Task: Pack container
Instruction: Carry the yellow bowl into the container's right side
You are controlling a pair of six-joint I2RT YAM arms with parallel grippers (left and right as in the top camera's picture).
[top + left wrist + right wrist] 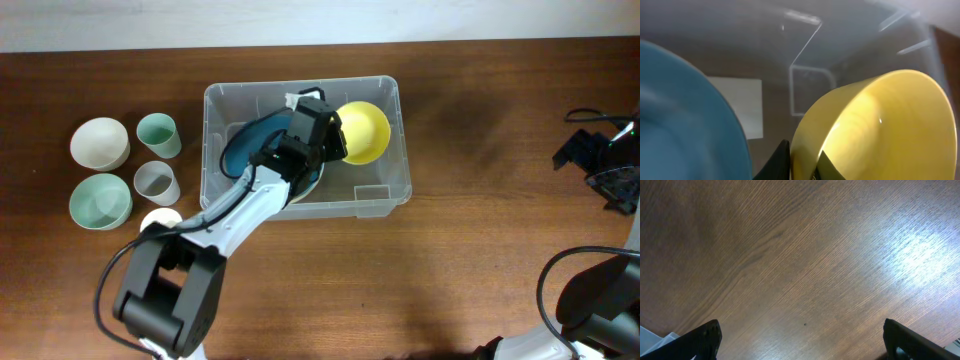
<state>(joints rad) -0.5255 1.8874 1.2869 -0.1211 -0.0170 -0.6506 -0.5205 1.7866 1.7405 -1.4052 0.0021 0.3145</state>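
The container (390, 190), a large clear plastic bin, stands at the table's centre. Inside it lie a blue bowl (250, 140) on the left and a yellow bowl (365, 130) on the right. My left gripper (335, 135) is inside the bin, shut on the yellow bowl's rim. In the left wrist view my left gripper's fingers (802, 162) pinch the yellow bowl (880, 130), with the blue bowl (685, 125) beside it and the bin's white label (740, 105) behind. My right gripper (800, 340) is open and empty over bare wood at the far right (610, 165).
Left of the bin stand a cream bowl (99, 142), a green bowl (100, 200), a green cup (158, 134), a grey cup (156, 182) and a white item (160, 218) partly under my left arm.
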